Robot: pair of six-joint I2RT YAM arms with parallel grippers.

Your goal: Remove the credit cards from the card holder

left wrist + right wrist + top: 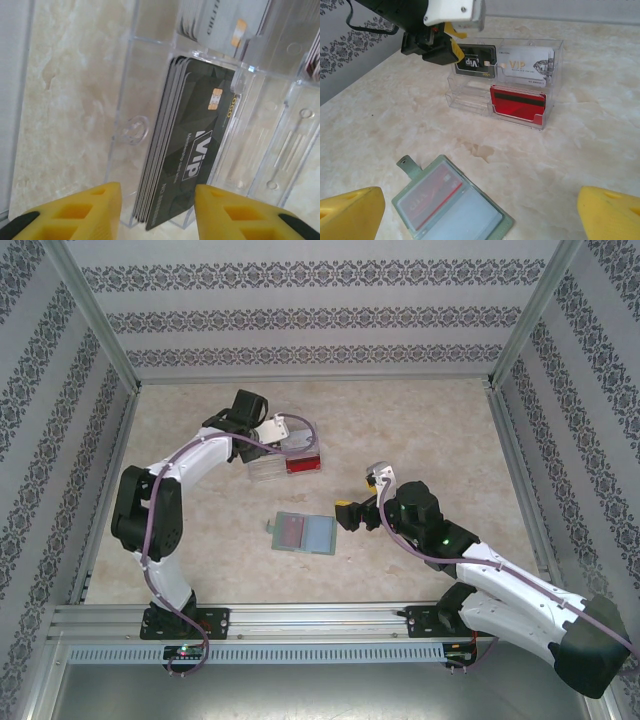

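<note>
Top view: the left claw [270,432] hangs over a clear box [268,472]. The card holder [304,533] lies just left of the right claw [349,512] on a marbled table [430,430] with patterned walls around it.

Left wrist: the fingers [85,212] are parted and empty, with upright black cards [192,150] just ahead.

Right wrist: the fingers [350,215] are spread wide and empty. The holder lies open ahead, a reddish card [432,192] pocketed in it.

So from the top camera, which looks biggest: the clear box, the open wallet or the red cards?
1. clear box, partly hidden
2. open wallet, not much smaller
3. red cards, clearly smallest
</note>
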